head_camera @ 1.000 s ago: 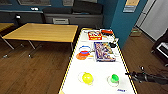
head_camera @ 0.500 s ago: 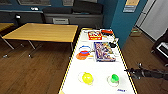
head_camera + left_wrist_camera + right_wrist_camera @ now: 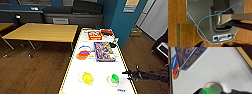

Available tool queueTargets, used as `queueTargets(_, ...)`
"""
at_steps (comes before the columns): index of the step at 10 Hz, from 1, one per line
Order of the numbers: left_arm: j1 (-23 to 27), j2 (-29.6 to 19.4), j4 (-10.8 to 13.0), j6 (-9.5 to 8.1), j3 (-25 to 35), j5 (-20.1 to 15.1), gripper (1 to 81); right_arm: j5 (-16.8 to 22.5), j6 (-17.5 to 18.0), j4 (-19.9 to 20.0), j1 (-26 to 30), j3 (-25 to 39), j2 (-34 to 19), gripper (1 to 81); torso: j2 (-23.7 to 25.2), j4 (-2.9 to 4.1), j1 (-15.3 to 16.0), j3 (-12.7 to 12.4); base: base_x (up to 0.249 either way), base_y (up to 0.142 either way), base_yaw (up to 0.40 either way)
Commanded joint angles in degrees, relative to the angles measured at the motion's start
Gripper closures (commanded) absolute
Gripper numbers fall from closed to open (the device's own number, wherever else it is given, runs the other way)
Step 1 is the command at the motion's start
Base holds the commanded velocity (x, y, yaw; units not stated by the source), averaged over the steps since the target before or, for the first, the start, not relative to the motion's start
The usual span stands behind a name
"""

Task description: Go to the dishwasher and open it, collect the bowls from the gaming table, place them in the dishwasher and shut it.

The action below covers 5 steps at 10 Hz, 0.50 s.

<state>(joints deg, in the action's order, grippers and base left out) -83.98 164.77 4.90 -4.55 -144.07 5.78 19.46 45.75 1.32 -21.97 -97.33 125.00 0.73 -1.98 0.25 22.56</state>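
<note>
Bench (image 3: 100, 72): your yellow bowl (image 3: 87, 77) sits at 6 o'clock, green bowl (image 3: 114, 78) at 5.
Right gripper (image 3: 125, 73): just beside green bowl; fingers cannot be judged.
Boxes (image 3: 104, 51): 12 o'clock of the bowls.

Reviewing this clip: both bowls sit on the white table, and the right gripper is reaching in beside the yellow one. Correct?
Not quite. In the head view the right gripper is beside the green bowl, not the yellow bowl. Both bowls do sit on the white table.

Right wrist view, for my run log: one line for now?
right gripper beside bright green plastic bowl | yellow-green plastic bowl apart | both on white-topped gaming table
</note>
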Motion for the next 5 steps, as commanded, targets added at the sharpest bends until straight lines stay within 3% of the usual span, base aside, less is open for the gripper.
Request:
queueTargets(1, -0.09, -0.31, -0.07, 0.06, 0.28, -4.11, 1.0, 0.76, 0.13, 0.53, 5.13, 1.45, -3.24, 1.0, 0.0, 0.0, 0.0, 0.0, 0.0, 0.0, 0.0)
queueTargets(5, -0.09, -0.14, -0.07, 0.06, 0.28, -4.11, 1.0, -0.38, 0.13, 0.53, 4.95, 1.72, -2.29, 1.0, 0.0, 0.0, 0.0, 0.0, 0.0, 0.0, 0.0)
